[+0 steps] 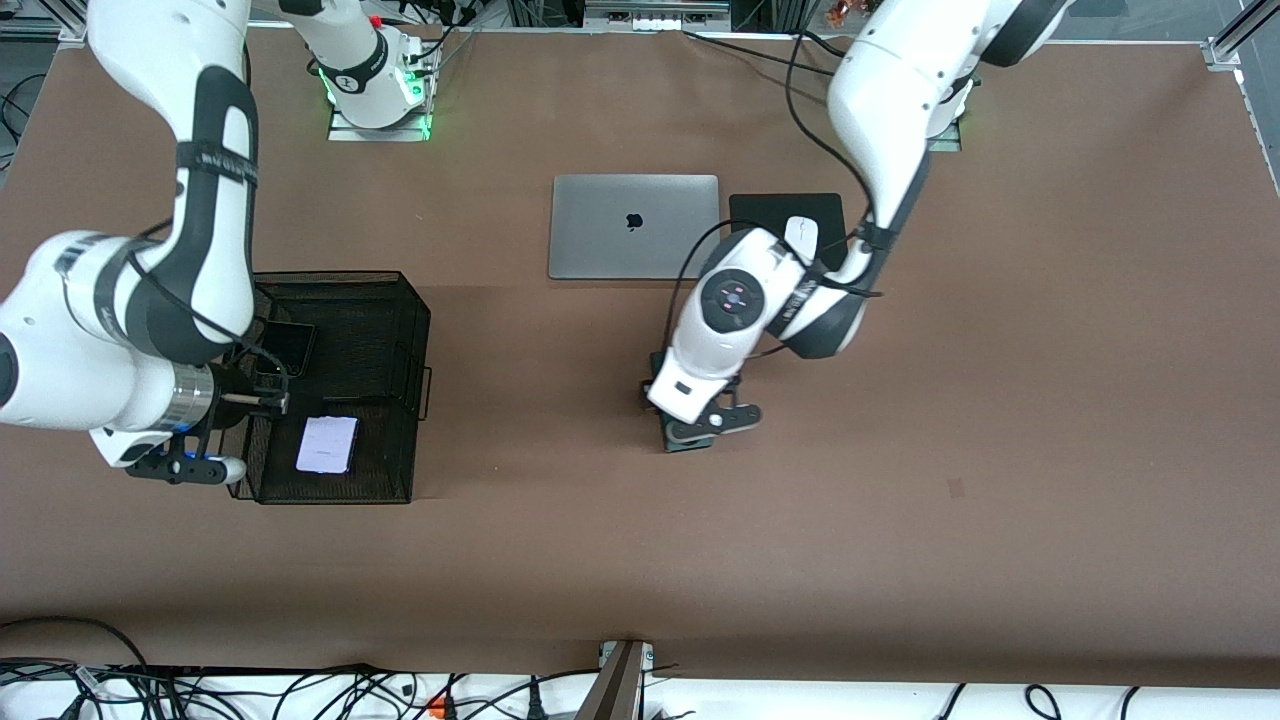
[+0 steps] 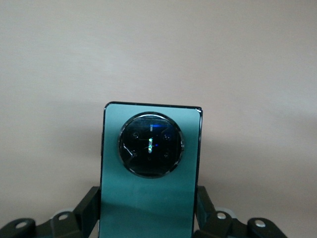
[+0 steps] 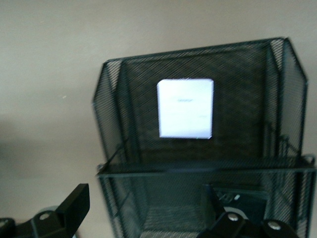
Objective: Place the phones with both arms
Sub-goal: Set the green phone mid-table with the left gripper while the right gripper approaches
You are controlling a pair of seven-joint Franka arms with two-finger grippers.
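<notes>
The left tool (image 2: 148, 220) grips the green phone (image 2: 148, 198) by its edges, low over the bare counter (image 1: 900, 450) nearer the front camera than the laptop (image 1: 634, 226). The right tool (image 3: 143, 218) hangs wide open and empty over the mesh basket (image 1: 415, 330) at the right arm's end. The white phone (image 1: 327, 444) lies in the basket's nearer compartment and the black phone (image 1: 290, 345) in its farther one.

The bench (image 1: 1000, 420) has a matt brown surface, smooth and cloth-like. The basket (image 1: 390, 290) is fine black wire mesh. The green phone (image 2: 148, 198) has a satiny back and a glossy glass camera ring (image 2: 151, 144). The pale phone (image 3: 185, 108) looks smooth and matt. The laptop (image 1: 634, 226) is brushed silver metal; both arms wear glossy white plastic shells.
</notes>
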